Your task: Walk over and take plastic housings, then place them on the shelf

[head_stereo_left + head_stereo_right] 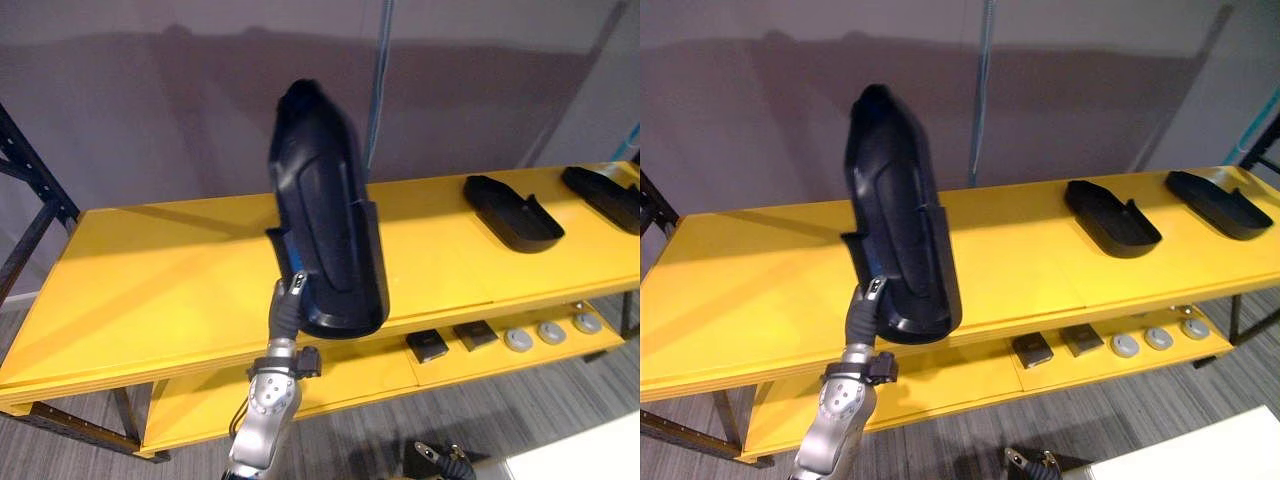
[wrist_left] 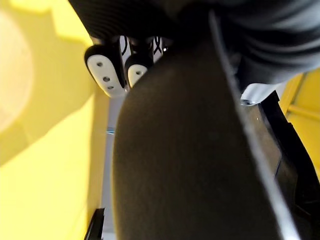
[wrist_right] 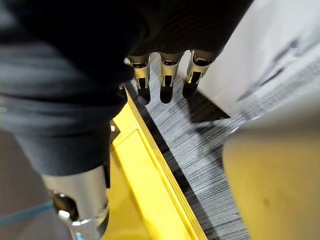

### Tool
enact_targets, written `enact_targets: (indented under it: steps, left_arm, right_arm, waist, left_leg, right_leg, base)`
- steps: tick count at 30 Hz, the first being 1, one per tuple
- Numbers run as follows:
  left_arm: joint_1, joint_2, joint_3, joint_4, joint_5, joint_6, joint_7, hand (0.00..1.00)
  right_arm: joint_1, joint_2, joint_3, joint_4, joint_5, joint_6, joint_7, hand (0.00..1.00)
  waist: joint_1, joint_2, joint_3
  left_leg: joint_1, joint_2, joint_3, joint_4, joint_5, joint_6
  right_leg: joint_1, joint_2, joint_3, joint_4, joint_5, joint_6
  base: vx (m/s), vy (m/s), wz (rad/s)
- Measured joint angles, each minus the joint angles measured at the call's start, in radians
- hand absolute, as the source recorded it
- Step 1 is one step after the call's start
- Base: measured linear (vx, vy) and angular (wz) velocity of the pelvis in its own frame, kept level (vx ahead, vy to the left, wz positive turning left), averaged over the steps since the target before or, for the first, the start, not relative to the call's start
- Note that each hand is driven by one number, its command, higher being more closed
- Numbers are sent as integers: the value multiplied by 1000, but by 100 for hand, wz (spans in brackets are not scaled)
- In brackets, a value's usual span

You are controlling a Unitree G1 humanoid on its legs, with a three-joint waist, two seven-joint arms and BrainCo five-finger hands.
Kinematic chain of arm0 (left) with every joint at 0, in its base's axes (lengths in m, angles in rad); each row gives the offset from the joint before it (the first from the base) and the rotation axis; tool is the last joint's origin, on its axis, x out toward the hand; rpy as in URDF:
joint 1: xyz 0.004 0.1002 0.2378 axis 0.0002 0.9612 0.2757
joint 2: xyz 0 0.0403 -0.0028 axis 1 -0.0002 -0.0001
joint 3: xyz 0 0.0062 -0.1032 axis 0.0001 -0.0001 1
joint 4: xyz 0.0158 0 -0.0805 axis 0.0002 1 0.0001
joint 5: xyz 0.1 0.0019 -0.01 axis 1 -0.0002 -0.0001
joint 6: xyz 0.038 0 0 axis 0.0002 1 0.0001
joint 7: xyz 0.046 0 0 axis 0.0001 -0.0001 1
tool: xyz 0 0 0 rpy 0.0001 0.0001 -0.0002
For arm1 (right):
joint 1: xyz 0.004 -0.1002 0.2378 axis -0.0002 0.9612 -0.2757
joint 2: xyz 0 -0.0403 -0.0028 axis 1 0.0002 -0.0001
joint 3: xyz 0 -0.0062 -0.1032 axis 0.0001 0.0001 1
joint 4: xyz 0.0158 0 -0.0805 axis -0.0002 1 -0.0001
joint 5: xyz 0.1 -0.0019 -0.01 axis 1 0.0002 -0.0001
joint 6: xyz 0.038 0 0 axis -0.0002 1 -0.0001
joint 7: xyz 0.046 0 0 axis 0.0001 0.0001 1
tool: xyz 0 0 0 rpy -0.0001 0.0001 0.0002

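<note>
Silver-fingered and straight, hangs the right hand (image 3: 167, 80) over grey floor (image 3: 200, 150), just beside an edge of the yellow shelf (image 1: 150, 280). Grips with the left hand (image 1: 293, 292) the lower end of a black plastic housing (image 1: 325, 200), fingers curled round it, and holds it upright before the shelf's top board. Down on the lower board: small dark blocks (image 1: 428, 345) and grey discs (image 1: 552, 332). Farther right on the top board: two more black housings (image 1: 510, 212) (image 1: 605, 195), lying apart.
</note>
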Motion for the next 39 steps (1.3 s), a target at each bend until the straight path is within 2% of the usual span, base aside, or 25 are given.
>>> enact_targets:
  steps: [4,9,12,15,18,20,27,35,36,39]
  left_arm:
    - [-82,2,27,61,43,12,53,100]
    - [-230,-10,80,211,95,65,153,100]
    - [-319,-22,104,309,94,91,178,100]
    - [-375,-21,125,375,94,116,186,100]
    - [-418,-17,152,465,95,125,179,100]
    - [-447,-13,168,543,95,139,176,100]
    - [-503,-3,194,729,117,181,134,100]
    - [-607,9,232,846,157,198,120,100]
    - [-622,4,232,863,157,198,120,0]
    - [-649,-10,253,883,154,199,120,0]
  right_arm:
    - [26,18,11,-34,-1,1,1,0]
    - [57,27,53,-67,-20,0,1,0]
    - [58,25,70,-71,-19,-2,5,0]
    - [57,25,89,-83,-17,-5,7,0]
    - [48,25,90,-73,-18,-5,9,0]
    - [39,25,88,-67,-18,-5,9,0]
    - [25,24,88,-65,-19,-8,16,0]
    - [3,21,101,-59,-17,-24,30,0]
    - [3,18,106,-60,-17,-25,33,0]
    - [3,16,105,-67,-17,-26,39,0]
  waist:
    - [0,-8,-20]
    - [0,-42,-37]
    - [-4,-44,-37]
    - [-27,-47,-35]
    - [-37,-47,-35]
    - [-56,-48,-35]
    - [-92,-50,-27]
    - [-112,-51,8]
    - [-112,-52,9]
    - [-120,-52,17]
  left_leg:
    - [42,-2,3,-53,5,-4]
    - [47,-19,-3,-81,18,-10]
    - [42,-29,-11,-87,26,-14]
    - [40,-34,-30,-103,42,-20]
    - [62,-29,-26,-155,66,-17]
    - [69,-26,-26,-185,78,-7]
    - [68,-23,-13,-233,120,-10]
    - [66,-24,0,-284,172,1]
    - [65,-22,0,-299,185,1]
    - [69,-20,2,-324,199,-4]
  right_leg:
    - [44,6,-6,-49,0,0]
    - [63,-9,-14,-90,5,-4]
    - [67,-18,-23,-99,6,-3]
    - [66,-23,-40,-100,6,-3]
    - [68,-15,-41,-120,18,-16]
    - [69,-8,-41,-138,25,-13]
    - [60,4,-30,-189,83,-19]
    - [51,14,-11,-238,133,-22]
    - [43,17,-11,-238,135,-25]
    - [42,22,-12,-245,143,-29]
  base:
    - [131,13,1]
    - [71,57,9]
    - [22,44,14]
    - [-1,-5,18]
    - [-14,-24,1]
    - [-36,-35,-4]
    - [-88,-26,-6]
    - [-149,-41,-7]
    - [-116,-65,0]
    - [-89,-46,0]
